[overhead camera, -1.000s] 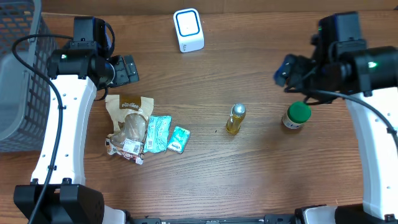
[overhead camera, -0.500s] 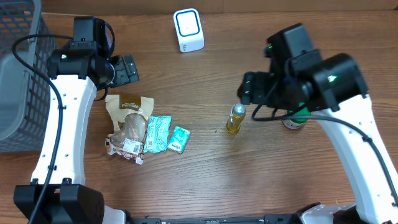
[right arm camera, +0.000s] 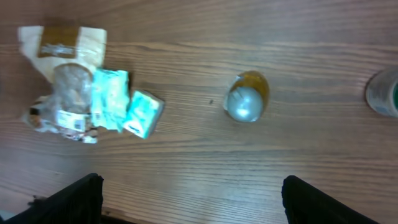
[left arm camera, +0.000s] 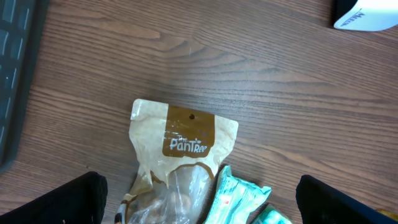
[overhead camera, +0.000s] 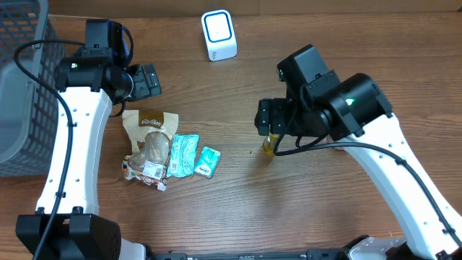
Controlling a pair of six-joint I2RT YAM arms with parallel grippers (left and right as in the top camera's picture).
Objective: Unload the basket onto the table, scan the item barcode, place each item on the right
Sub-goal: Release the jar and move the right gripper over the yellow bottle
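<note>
Right wrist shows our right gripper (right arm camera: 191, 186) spread wide, empty, a round silver-capped amber bottle (right arm camera: 247, 99) just ahead; our left gripper (left arm camera: 199, 186) gapes above a crinkly paper pouch (left arm camera: 183, 140).

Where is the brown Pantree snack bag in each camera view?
Overhead: snack bag left of centre.
Left wrist: snack bag at bottom centre, cut off below.
Right wrist: snack bag in the top left corner.
Shared landmark: the teal packet beside its clear end, also seen at and.
</note>
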